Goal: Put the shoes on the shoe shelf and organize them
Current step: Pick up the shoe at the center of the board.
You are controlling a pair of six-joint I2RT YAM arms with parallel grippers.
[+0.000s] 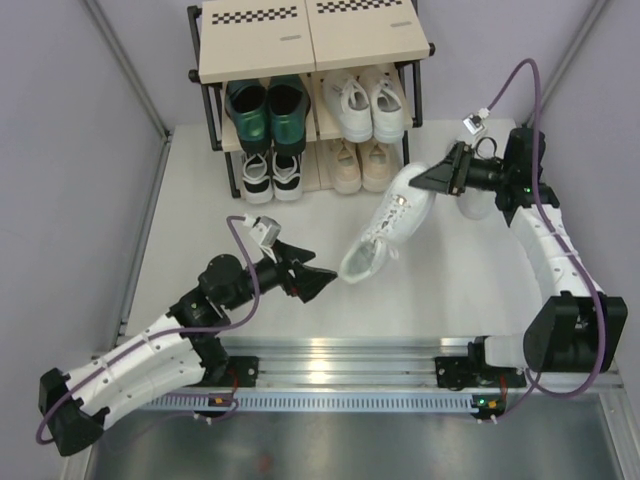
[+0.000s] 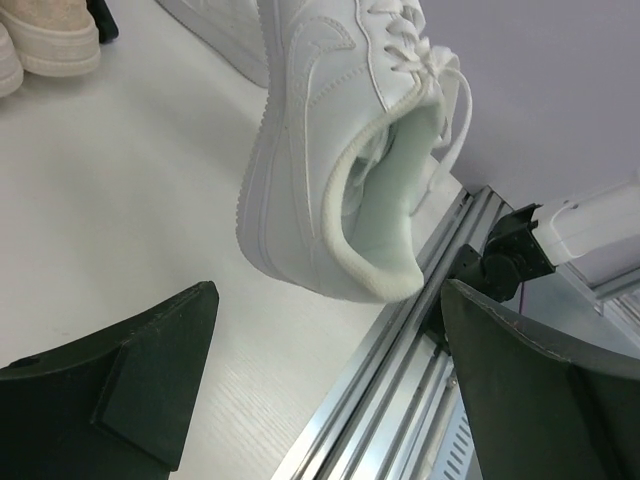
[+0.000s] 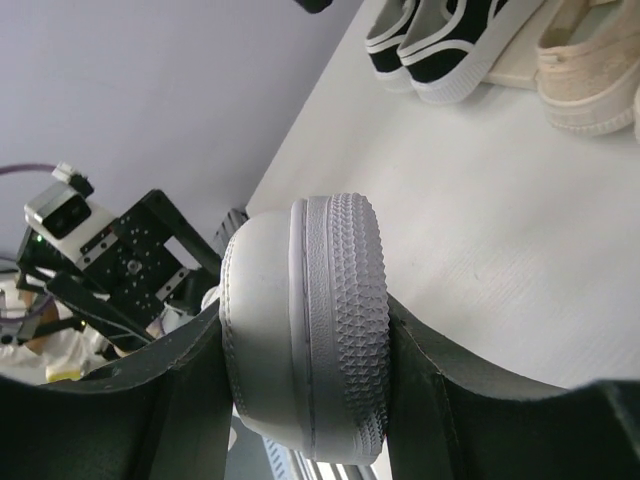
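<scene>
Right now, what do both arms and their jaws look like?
The left arm and right arm share white shells, black joints and black wedge-shaped jaws. A purple cable runs along each to a small white wrist camera box.

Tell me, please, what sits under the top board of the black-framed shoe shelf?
On the middle tier, a glossy dark green heeled pair left and a white sneaker pair right; their far ends are hidden by the beige top board.

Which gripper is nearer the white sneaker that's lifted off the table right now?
Right. The right gripper is clamped on the toe of the white sneaker. The left gripper is open just short of its heel, not touching.
</scene>
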